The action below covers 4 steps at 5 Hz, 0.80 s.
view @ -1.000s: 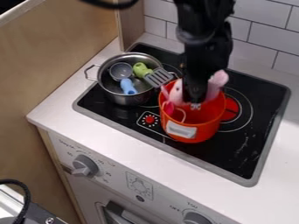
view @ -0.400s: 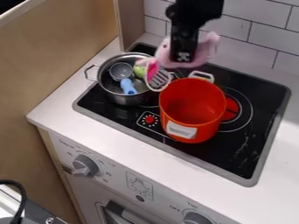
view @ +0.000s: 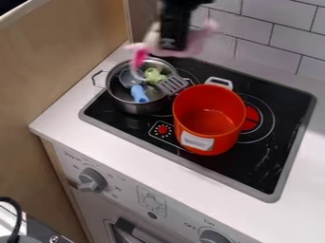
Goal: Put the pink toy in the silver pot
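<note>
Step in hand: carrying, probably near its end. Gripper (view: 173,46) clenched on the pink toy (view: 195,42), held high by the far side of the silver pot (view: 134,108). Next: centre over the mouth, lower, release. Edges: wooden panel (view: 70,61) left, tiled wall (view: 270,45) behind. Green-handled spatula and blue-handled spoon crowd the opening (snag risk, my guess). More sideways room toward the red pot (view: 222,142), above its rim.
</note>
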Tool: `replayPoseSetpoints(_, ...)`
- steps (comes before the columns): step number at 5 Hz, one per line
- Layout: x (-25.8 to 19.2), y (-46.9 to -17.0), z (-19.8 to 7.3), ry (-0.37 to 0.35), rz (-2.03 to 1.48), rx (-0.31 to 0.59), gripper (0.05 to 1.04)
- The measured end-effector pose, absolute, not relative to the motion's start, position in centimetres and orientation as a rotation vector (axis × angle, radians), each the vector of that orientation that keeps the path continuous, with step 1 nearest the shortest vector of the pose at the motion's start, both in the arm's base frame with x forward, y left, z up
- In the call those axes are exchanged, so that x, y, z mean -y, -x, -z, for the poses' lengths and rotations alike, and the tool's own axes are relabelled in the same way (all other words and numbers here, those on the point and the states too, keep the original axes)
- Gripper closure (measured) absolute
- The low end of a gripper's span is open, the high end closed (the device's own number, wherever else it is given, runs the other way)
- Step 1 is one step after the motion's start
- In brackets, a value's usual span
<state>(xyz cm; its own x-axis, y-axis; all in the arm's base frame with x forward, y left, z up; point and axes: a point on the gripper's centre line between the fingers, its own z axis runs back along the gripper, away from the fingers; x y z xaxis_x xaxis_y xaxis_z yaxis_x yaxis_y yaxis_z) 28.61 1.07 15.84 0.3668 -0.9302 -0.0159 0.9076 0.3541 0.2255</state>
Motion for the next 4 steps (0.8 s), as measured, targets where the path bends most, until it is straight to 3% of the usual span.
replayPoseSetpoints(3, -6.7, -28.5, -11.3, -0.271, 1.266, 0.224, 0.829)
replayPoseSetpoints(4, -6.9, -28.3, -9.7, -0.267, 1.250, 0.241, 0.771)
